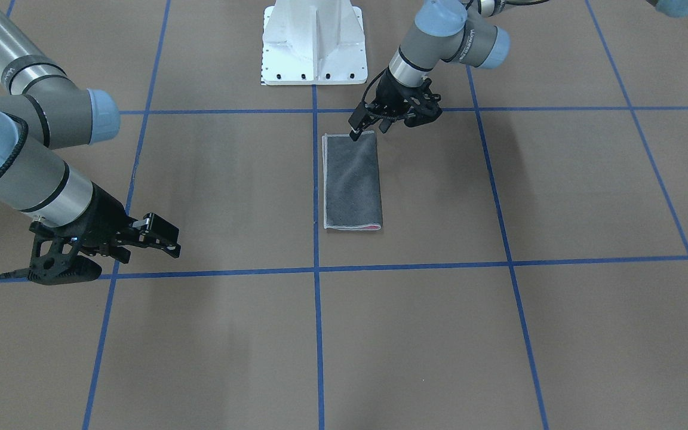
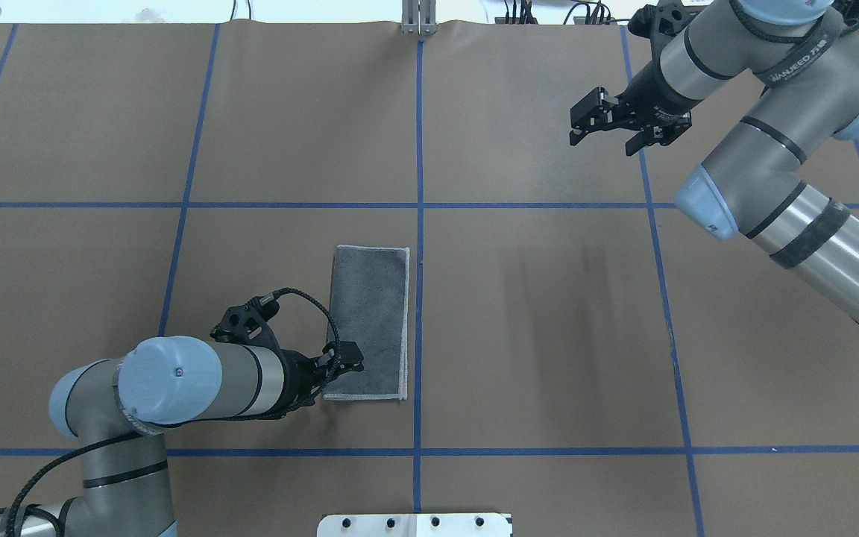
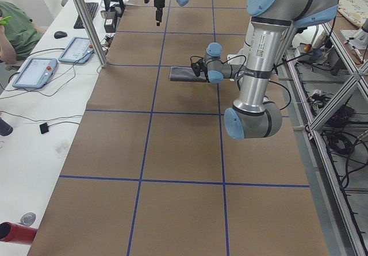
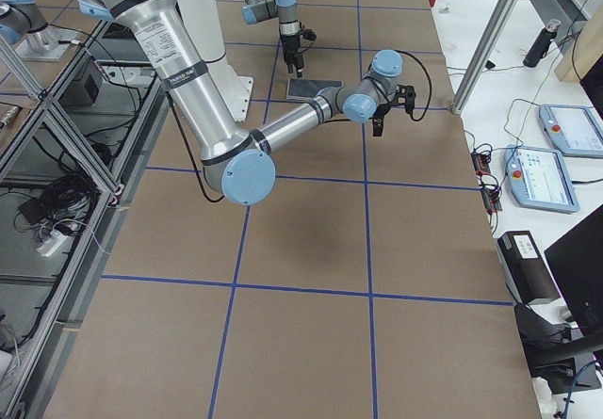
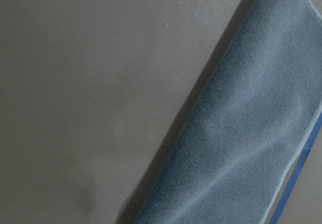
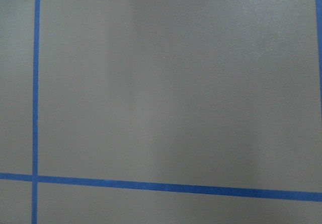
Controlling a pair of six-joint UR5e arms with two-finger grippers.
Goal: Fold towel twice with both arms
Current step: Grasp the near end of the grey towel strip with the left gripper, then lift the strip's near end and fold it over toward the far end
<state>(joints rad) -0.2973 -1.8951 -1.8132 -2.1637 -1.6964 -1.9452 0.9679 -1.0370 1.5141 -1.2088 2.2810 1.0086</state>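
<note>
The towel [image 1: 352, 182] lies flat near the table's middle as a long narrow rectangle, dark grey face up, with a sliver of pink at its far end. The overhead view shows the towel [image 2: 370, 321] beside a blue tape line. My left gripper [image 1: 369, 130] hovers low at the towel's near corner, the one closest to the robot base, with its fingers apart and nothing held. From overhead, the left gripper [image 2: 355, 358] sits at that same corner. The left wrist view shows the towel [image 5: 241, 133] and bare table beside it. My right gripper [image 2: 581, 119] stands open and empty far off, above bare table.
The white pedestal base [image 1: 314, 48] stands just behind the towel. Blue tape lines [image 2: 419, 224] grid the brown table cover. A side bench holds tablets [image 3: 34, 72], and a seated person [image 3: 11, 31] is at it.
</note>
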